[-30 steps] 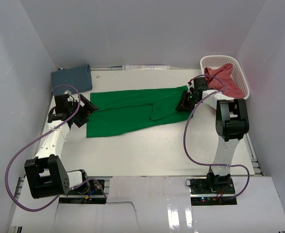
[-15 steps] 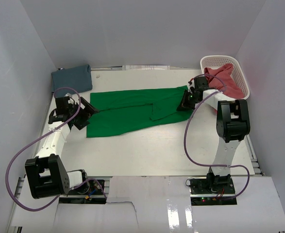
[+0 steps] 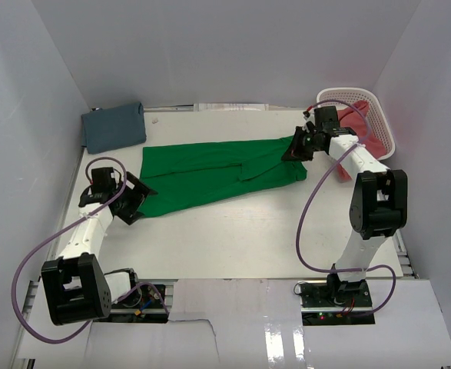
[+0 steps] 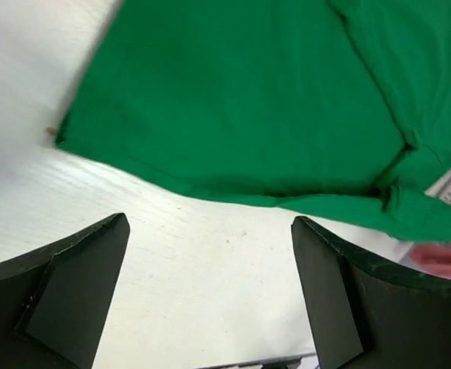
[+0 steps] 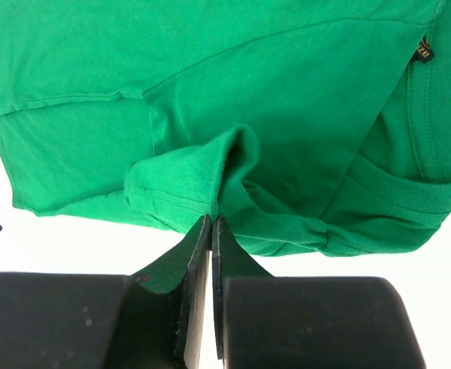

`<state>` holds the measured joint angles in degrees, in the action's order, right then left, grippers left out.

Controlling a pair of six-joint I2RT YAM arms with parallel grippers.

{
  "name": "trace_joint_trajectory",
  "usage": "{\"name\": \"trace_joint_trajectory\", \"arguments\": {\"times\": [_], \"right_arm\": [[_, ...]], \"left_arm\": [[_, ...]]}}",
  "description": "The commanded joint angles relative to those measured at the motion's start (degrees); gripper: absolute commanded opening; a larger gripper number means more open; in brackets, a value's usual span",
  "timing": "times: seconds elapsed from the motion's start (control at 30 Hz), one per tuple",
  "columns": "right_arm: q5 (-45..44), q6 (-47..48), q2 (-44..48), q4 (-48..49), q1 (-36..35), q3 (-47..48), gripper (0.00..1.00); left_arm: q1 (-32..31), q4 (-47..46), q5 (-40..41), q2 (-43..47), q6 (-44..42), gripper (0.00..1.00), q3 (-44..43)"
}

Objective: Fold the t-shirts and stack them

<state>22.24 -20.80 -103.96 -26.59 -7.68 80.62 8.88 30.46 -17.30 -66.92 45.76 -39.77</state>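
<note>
You have a wide bare strip of white worktop in front of the bright green cloth t-shirt. The folded slate blue t-shirt fills the far left corner. The white plastic lattice basket, holding the pinkish red t-shirt, blocks the far right corner. White walls close in both sides.

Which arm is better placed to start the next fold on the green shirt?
Probably right. The right gripper is shut on a pinch of the green t-shirt at its right end; the left gripper is open, short of the hem, holding nothing.
</note>
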Motion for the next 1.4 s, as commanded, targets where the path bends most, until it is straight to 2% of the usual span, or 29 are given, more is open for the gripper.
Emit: {"name": "trace_joint_trajectory", "arguments": {"times": [0.0,0.17,0.37,0.6,0.83,1.03,1.1,1.23,1.27,1.37], "right_arm": [[1.0,-0.4,0.6,-1.5,0.0,2.9,0.08],[1.6,-0.5,0.3,-1.5,0.0,3.0,0.08],[1.7,0.0,-0.3,-1.5,0.0,1.6,0.08],[2.9,-0.1,-2.3,0.4,-0.1,-1.6,0.08],[3.0,-0.6,-6.9,2.6,-0.2,-0.9,0.08],[2.8,-1.0,-7.1,3.1,-0.5,-0.5,0.08],[2.7,-1.0,-7.0,3.3,-0.6,-0.6,0.08],[2.7,-1.0,-6.5,3.6,-0.6,-0.9,0.08],[2.7,-1.0,-6.4,3.6,-0.6,-1.1,0.08],[2.8,-1.0,-6.3,3.6,-0.6,-1.2,0.08]], "left_arm": [[0.3,5.5,9.2,0.9,2.7,0.98,-2.1],[0.3,10.1,16.0,-3.7,4.4,0.97,-4.6],[0.3,9.5,14.4,-7.1,3.8,0.96,-5.9],[0.3,9.0,16.4,-6.2,2.6,0.96,-5.7],[0.4,9.2,16.5,-6.5,2.2,0.96,-5.0],[0.3,8.8,20.2,-6.9,3.4,0.93,-4.3],[0.3,8.0,20.2,-7.9,4.1,0.91,-4.3],[0.4,5.5,19.5,-11.6,4.8,0.76,-4.4],[0.4,4.4,19.2,-11.8,4.6,0.66,-4.2],[0.3,2.0,18.1,-12.7,4.7,0.61,-3.1]]}}
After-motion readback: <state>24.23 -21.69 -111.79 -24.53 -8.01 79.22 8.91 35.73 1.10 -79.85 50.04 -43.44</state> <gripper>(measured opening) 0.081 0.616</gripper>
